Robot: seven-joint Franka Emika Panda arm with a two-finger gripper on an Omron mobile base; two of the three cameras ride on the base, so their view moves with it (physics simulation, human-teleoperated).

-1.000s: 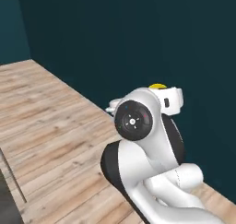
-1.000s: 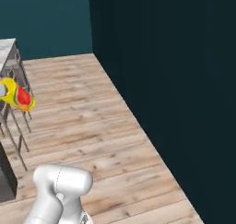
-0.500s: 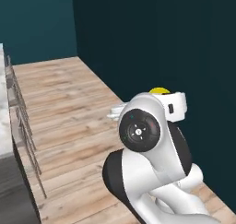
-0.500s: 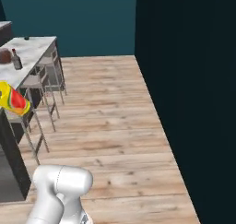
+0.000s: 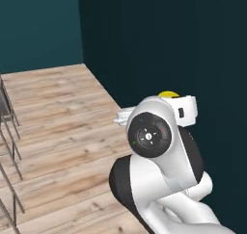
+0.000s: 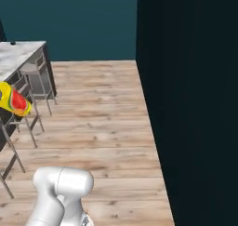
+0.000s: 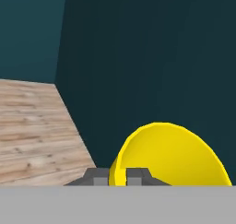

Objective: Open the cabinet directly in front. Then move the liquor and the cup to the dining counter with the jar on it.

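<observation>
1 cup (image 7: 173,156) in transit | end effector (image 7: 117,176) pinches its yellow rim, fingers pressed tight for carrying | cup rides above wood floor (image 6: 102,113) beside dark wall | dining worktop (image 6: 21,57) far left, stools (image 6: 37,78) along its edge

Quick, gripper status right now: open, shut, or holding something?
Gripper: shut on the yellow cup, fingertips pinching its rim.
</observation>
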